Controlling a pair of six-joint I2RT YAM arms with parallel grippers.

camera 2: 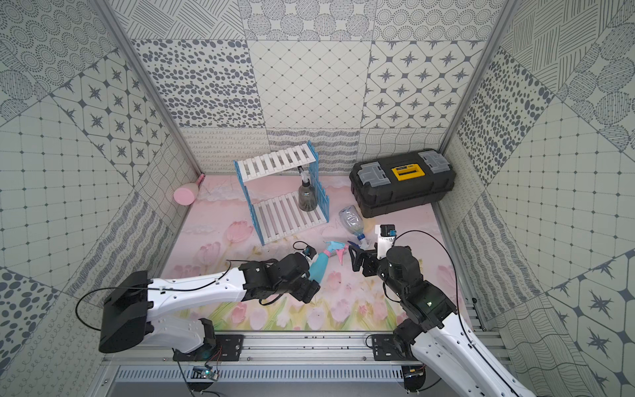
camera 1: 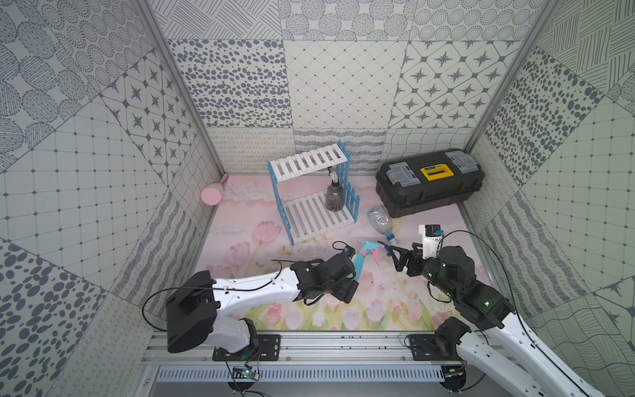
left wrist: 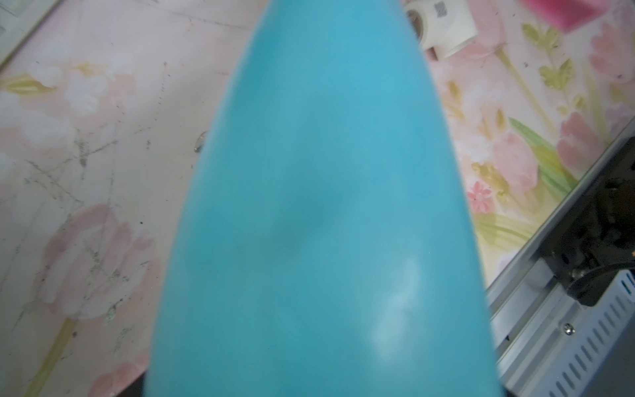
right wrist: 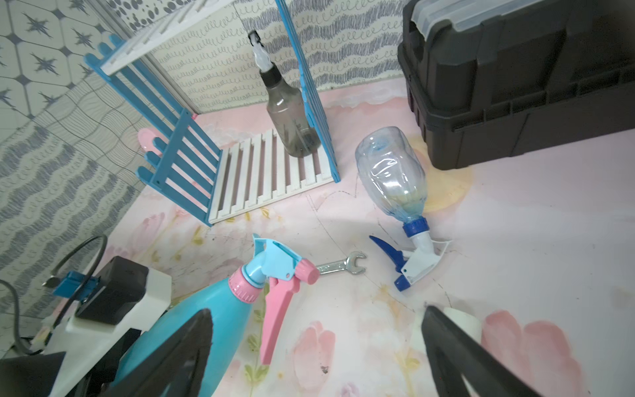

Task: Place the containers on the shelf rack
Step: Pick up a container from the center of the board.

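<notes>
Okay, teal bottle (camera 1: 359, 263) is held lower-centre above the worktop (camera 1: 247, 247), nozzle up-right, shelf rack (camera 1: 309, 220) above. Left claw (camera 1: 348, 276) grips its body. Right claw (camera 1: 395, 256) is spread alongside.

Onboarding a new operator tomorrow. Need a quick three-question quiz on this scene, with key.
1. True or false: the dark bottle stands on the top shelf of the rack.
2. Which lies nearest the toolbox? A teal bottle, B clear bottle, C pink bottle.
3. Fill in: the right gripper is ___.

Key: 1 false, it stands on the lower shelf. 2 B. 3 open.
</notes>
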